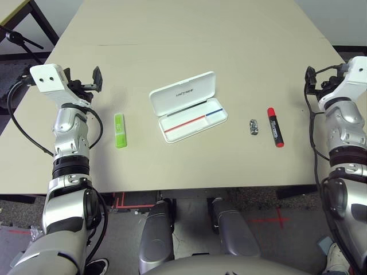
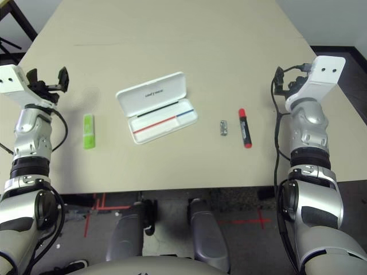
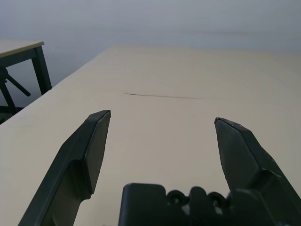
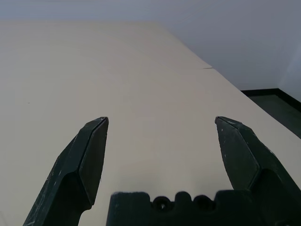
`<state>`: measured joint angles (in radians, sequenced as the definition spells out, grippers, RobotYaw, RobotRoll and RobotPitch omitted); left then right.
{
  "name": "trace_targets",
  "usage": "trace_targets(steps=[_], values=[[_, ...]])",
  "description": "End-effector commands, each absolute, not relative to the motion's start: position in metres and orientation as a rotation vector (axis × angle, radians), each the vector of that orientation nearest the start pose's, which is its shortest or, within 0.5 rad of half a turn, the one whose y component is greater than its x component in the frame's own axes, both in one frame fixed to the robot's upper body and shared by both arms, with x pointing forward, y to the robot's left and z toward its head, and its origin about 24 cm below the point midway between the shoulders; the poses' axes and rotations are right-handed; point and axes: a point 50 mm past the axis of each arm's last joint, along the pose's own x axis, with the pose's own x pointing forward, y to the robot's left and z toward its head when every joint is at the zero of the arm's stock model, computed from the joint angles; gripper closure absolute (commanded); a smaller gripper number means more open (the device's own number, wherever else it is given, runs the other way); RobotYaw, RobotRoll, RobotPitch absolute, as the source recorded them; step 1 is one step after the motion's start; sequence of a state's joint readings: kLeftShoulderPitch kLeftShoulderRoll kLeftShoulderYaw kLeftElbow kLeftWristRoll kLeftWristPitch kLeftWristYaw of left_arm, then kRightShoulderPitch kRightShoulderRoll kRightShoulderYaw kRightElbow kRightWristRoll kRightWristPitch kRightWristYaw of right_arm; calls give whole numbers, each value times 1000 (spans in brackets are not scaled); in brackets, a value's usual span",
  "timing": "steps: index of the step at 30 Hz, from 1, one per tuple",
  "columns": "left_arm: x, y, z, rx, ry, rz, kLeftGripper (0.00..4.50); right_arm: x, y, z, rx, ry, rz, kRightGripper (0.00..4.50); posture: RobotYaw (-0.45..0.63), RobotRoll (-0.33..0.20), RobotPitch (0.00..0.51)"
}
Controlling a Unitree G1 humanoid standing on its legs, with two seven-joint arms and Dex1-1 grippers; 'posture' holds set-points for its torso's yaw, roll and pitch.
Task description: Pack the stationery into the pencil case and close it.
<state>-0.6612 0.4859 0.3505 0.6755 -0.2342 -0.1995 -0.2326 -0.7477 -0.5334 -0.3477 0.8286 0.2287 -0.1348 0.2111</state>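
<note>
Right now the case (image 1: pixel 188 107) lies open near the middle of the tabletop (image 1: pixel 189 34), its lid tipped back on the far side and the tray with a red and a blue stripe facing up on the near side. Nothing sits in the tray. To my left of it, well apart, the green stick (image 1: pixel 120 130) lies flat, its length running away from me. To my right of the case the small metal piece (image 1: pixel 253 127) rests on the tabletop, and just beside that, farther right, lies the marker (image 1: pixel 274 126), red with a black label, also pointing away from me.

My left pincer (image 1: pixel 86 83) hangs above the left edge of the tabletop, beyond the green stick and apart from it. Its fingers (image 3: pixel 89 150) are spread wide, with bare tabletop between them, touching nothing.

My right pincer (image 2: pixel 280 82) hangs over the right edge, well apart from the marker. Its fingers (image 4: pixel 89 160) stand just as wide, gripping nothing and touching nothing.
</note>
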Motion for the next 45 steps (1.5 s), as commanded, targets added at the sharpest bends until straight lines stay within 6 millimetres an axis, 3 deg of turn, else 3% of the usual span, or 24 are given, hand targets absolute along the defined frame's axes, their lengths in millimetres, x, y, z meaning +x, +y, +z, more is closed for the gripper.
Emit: trace_targets(steps=[1, 14, 26, 36, 45], values=[[345, 305, 163, 72, -321, 160, 29, 356, -317, 155, -15, -196, -221, 0, -89, 0, 195], [346, 301, 163, 73, -313, 134, 29, 354, -315, 166, -59, -196, -124, 0, -119, 0, 216], [343, 298, 184, 85, -332, 84, 29, 348, -286, 192, -200, -93, 309, 0, -110, 0, 208], [334, 285, 216, 123, -351, -6, 29, 329, -252, 193, -307, 90, 763, 0, -73, 0, 189], [319, 261, 229, 179, -282, -173, 29, 314, -243, 196, -361, 219, 946, 0, -42, 0, 193]])
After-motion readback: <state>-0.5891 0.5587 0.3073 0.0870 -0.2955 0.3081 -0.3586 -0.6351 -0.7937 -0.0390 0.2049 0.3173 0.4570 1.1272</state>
